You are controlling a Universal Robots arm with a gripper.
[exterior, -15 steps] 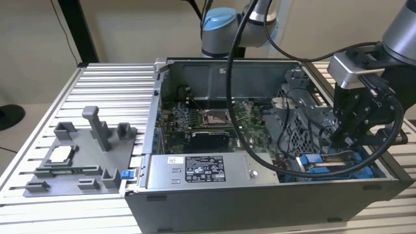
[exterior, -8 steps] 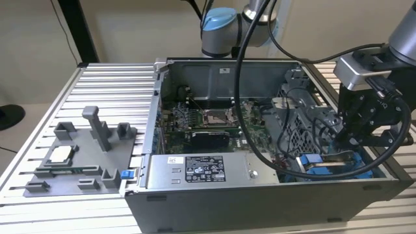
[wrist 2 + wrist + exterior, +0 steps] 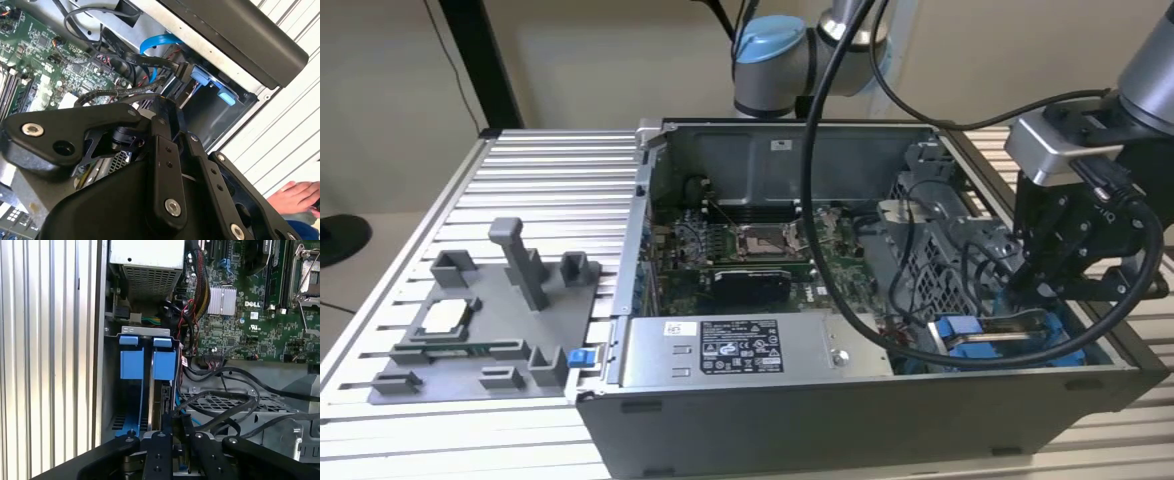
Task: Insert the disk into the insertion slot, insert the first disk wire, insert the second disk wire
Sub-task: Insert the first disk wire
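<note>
1. The gripper hangs at the exterior view's right. It reaches down into the lower right corner of the open computer case, directly over the insertion slot. I judge it is there to work among the cables that gather beside the drive.
2. It is closed, but I cannot tell whether it has hold of a wire. Black cables cross right beside its tip in the first wrist view.
3. The disk stands on edge inside the slot and is recognisable by its blue carrier. A second blue rail stands just beside it. From that seating the first step looks done, though the labelled face is hidden.
4. In the second wrist view a black cable ends in a dark plug just beside a blue tab, near a flat blue data cable. I cannot tell whether any plug is home in the drive.
5. Edges: the slot sits tight against the case's side wall. The power supply is close at one end and a perforated cage is along the other side. By my reading, the only free approach is from above.
6. Open room lies outside the case, on the ribbed aluminium table beyond the wall. A person's hand rests there, near the case corner. The grey peg tray sits at the exterior view's left, well apart from the work.
</note>
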